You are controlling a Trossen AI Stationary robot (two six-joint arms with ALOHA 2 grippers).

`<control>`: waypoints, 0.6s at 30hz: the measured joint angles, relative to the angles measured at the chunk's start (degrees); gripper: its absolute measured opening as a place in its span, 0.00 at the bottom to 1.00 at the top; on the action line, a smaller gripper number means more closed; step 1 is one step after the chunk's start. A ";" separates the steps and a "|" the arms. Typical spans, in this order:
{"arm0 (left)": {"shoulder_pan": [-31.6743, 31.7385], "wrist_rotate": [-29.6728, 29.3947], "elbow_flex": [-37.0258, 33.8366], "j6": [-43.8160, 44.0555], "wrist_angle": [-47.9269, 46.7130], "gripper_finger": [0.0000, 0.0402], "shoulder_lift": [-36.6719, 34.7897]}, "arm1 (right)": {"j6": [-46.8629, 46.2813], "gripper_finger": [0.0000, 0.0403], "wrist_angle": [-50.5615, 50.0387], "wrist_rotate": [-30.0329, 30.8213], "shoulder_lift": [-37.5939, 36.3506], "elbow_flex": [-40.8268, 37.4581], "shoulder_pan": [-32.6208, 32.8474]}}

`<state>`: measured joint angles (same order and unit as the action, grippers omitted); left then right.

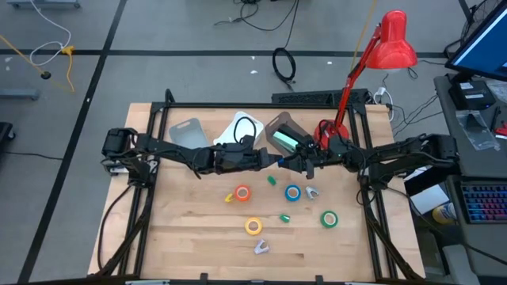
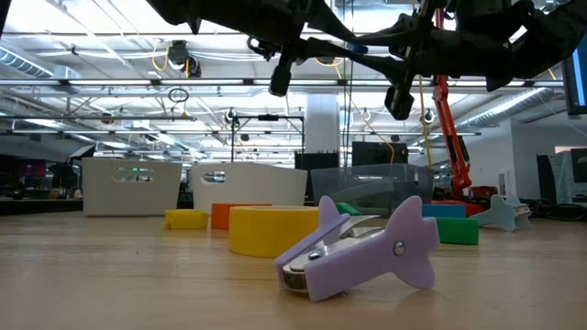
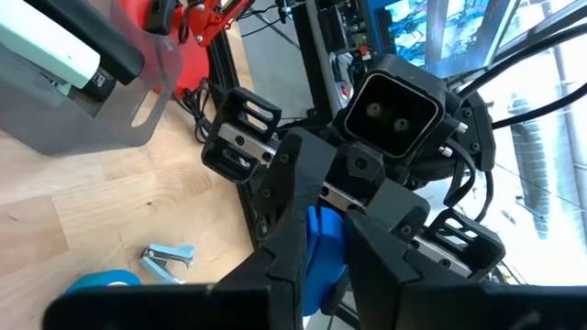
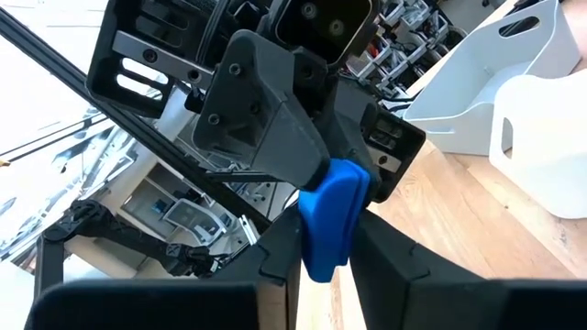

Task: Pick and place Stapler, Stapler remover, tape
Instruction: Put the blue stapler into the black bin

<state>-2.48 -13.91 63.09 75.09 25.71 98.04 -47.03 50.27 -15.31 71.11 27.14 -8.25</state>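
Both arms meet above the table's middle, in front of the bins. My left gripper and my right gripper face each other tip to tip, both shut on one small blue plastic thing; what it is I cannot tell. The orange tape, blue tape, yellow tape and green tape lie flat on the table. A lavender staple remover rests near the near edge, a pale blue one beside the blue tape. A stapler sits in a clear bin. My left gripper pinches the blue thing's rounded end between its two fingers, coming level from the table's left; the thing is lifted clear of the table. My right gripper pinches the same thing's other end between its two fingers, level from the table's right, just below the left gripper's finger.
At the far side stand a light grey bin, a white bin and the clear bin with the stapler. A red desk lamp stands at the far right corner. Small green pieces lie among the tapes.
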 joint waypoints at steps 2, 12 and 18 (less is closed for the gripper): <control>0.02 0.00 0.02 -0.43 0.02 0.18 0.00 | 0.21 0.15 0.04 0.02 0.00 0.00 0.00; 1.58 2.14 0.02 -4.10 -0.33 0.39 0.00 | 0.59 0.15 0.32 0.50 0.02 0.00 -0.02; 4.24 5.28 0.02 -7.45 -0.33 0.50 0.00 | 1.21 0.15 0.05 0.46 0.02 0.01 -0.04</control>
<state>1.76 -8.63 63.11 67.64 25.39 98.04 -45.82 50.31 -14.85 71.13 27.14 -8.29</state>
